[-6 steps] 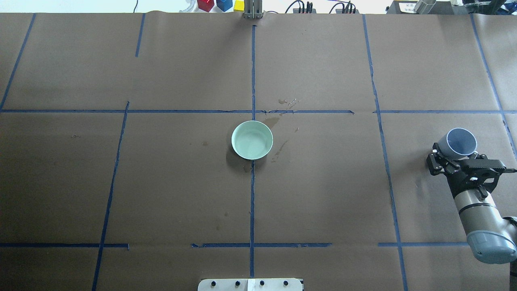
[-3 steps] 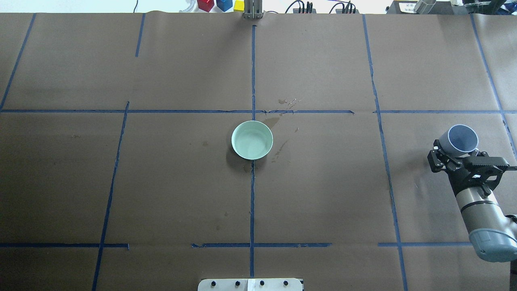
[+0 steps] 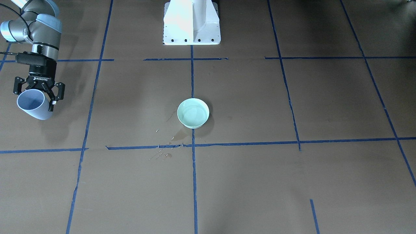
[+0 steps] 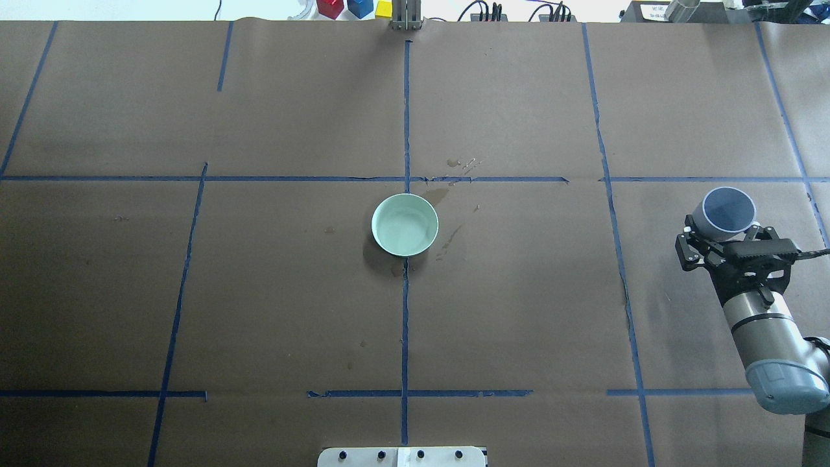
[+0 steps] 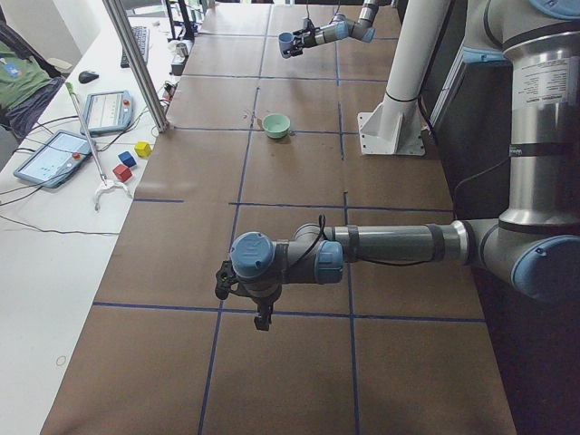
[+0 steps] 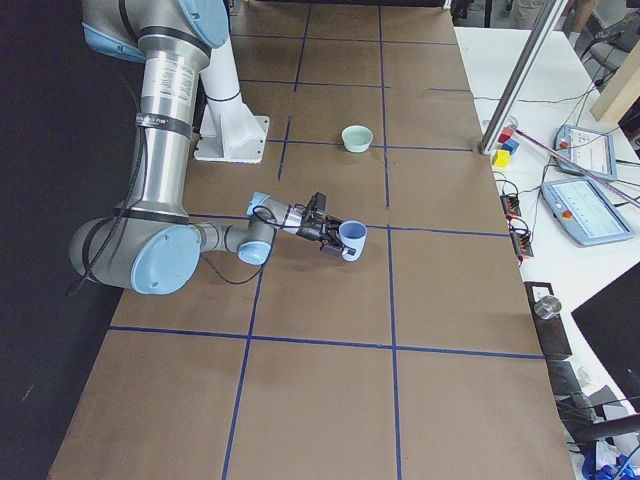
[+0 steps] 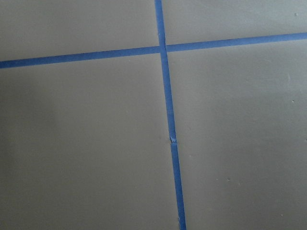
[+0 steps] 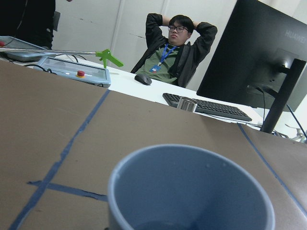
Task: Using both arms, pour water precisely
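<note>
Right hand [image 4: 721, 229] grips blue cup [image 4: 725, 213]; clear glossy water [image 4: 405, 229] lies in mint bowl [image 4: 374, 224] (left hand [image 5: 261, 319]: empty).

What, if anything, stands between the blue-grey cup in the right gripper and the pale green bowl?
Nothing visible does: only brown paper with blue tape lines and wet spots lies between the blue-grey cup and the pale green bowl.

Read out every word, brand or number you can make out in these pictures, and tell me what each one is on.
"ROBOTIQ": white print on the body of the right gripper, which holds the blue cup.
"HUAWE", cut off by the picture's edge: on the back of the black monitor.
Too small to read: the badge on the person's lanyard, and the white paper beyond the table's far edge.
</note>
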Controlling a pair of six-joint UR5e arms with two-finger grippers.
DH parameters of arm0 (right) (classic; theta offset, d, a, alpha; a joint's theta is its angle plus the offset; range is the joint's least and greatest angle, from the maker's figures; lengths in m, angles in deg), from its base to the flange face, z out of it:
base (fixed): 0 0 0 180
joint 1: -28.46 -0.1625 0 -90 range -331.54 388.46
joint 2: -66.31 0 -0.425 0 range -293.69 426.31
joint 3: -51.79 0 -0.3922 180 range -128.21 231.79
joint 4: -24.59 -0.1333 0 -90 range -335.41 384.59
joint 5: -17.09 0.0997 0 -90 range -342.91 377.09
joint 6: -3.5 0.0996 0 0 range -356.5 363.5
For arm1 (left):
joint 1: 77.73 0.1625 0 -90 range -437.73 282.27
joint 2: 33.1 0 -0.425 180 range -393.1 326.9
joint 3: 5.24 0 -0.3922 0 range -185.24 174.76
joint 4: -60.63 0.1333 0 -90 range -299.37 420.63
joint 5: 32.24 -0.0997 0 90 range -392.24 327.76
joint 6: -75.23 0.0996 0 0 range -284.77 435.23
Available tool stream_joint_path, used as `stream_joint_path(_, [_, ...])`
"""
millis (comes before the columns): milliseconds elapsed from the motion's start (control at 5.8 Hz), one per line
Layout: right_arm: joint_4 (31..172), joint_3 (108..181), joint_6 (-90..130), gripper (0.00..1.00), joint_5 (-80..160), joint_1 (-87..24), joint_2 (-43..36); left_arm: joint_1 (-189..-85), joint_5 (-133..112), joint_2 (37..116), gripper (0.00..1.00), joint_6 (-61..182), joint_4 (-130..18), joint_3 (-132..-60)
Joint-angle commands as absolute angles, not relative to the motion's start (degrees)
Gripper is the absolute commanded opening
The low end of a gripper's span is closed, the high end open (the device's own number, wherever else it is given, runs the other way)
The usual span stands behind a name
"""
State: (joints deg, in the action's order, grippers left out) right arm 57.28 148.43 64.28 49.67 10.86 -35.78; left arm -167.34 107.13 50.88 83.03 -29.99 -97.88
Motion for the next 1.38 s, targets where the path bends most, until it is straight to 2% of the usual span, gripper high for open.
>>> stream_joint_path(0, [57.6, 148.5, 52.2, 0.03, 49.0, 10.8, -28.7, -167.4, 104.1, 50.7, 1.00, 83.0, -29.9, -98.8])
stream_joint_path(345, [58.0, 148.7, 41.5, 0.03, 48.2, 10.9, -24.0, -167.4, 100.3, 51.8, 1.00, 80.7, -28.2, -100.9])
stream_joint_path(1206, [87.4, 146.5, 40.3, 0.03, 43.5, 14.2, -0.7, -167.4, 100.8, 51.9, 1.00, 77.9, -28.1, -100.7])
